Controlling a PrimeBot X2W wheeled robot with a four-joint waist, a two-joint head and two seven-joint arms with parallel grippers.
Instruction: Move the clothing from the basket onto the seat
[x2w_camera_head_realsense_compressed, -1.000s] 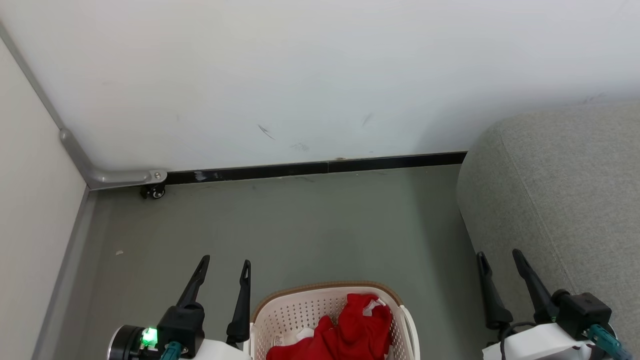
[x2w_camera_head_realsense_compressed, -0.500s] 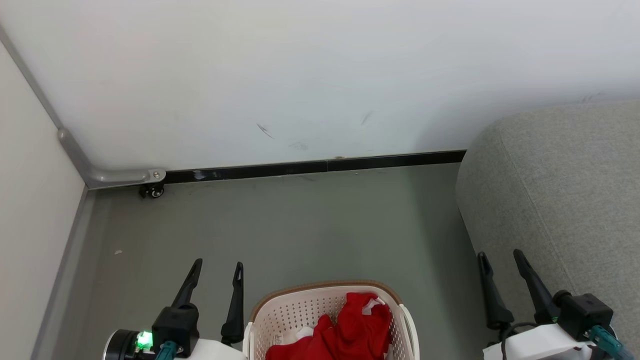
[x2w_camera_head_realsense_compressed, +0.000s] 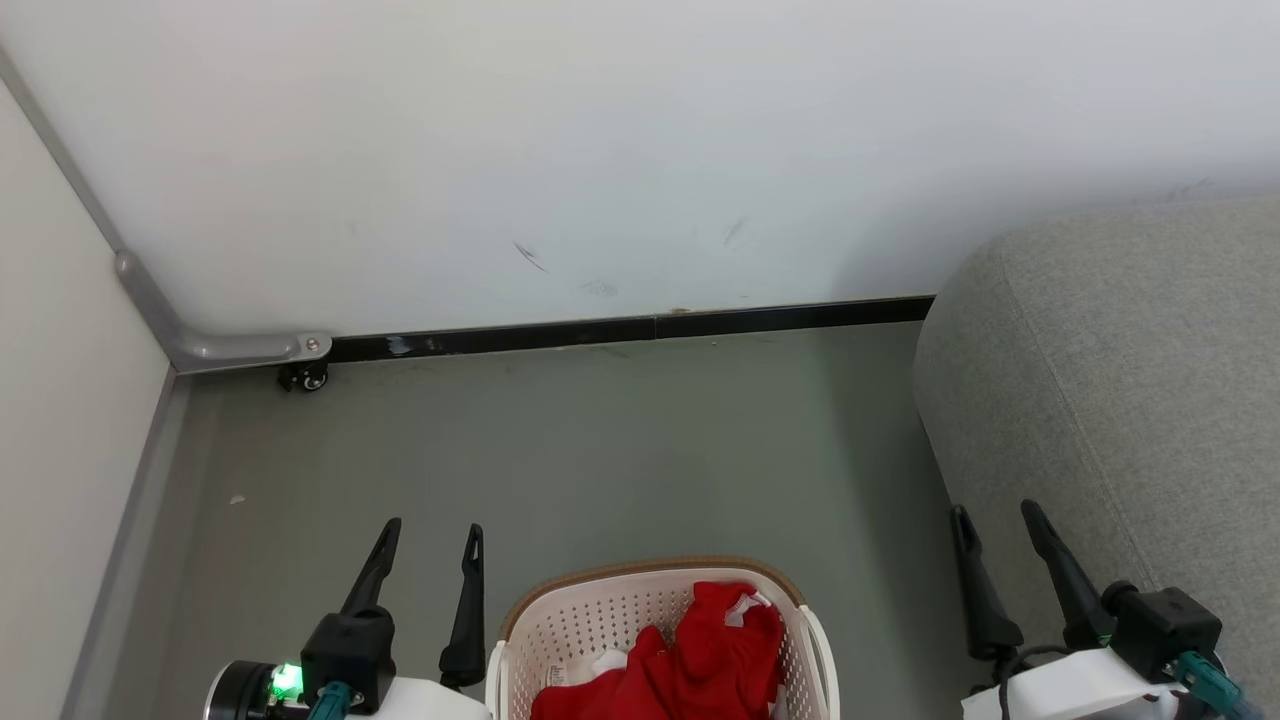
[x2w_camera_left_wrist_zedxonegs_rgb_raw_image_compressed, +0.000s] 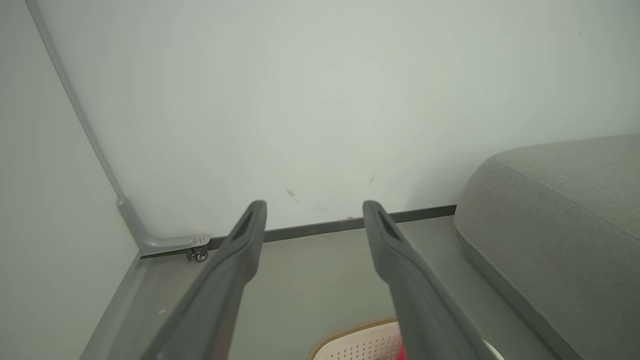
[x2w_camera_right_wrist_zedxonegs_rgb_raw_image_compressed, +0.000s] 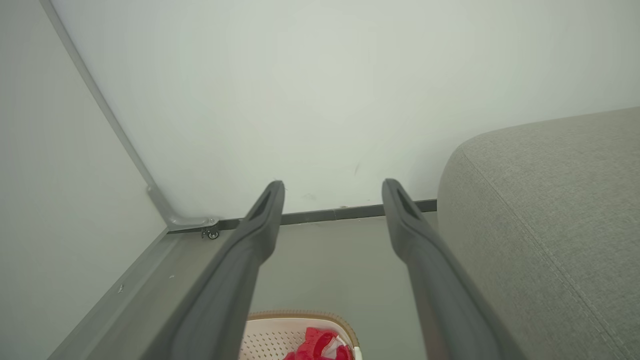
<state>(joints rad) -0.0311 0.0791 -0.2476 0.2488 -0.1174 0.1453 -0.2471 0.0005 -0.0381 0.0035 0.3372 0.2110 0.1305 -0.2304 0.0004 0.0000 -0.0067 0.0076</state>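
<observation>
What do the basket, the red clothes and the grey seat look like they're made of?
The basket looks like moulded plastic: smooth cream wall with regular holes, brown woven-look rim. The clothing looks like soft matte cloth, crumpled in folds; fibre unclear. The seat seems upholstered in coarse matte grey fabric with a stitched seam.

Grey-green floor (x2w_camera_head_realsense_compressed: 620, 450), basket (x2w_camera_head_realsense_compressed: 575, 625) and seat (x2w_camera_head_realsense_compressed: 1120, 380) standing on it

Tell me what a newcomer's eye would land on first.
The bright red clothing heaped in the cream basket at the head view's bottom centre stands out. The large grey seat looms at the right. The left gripper and right gripper flank the basket, both open and empty.
</observation>
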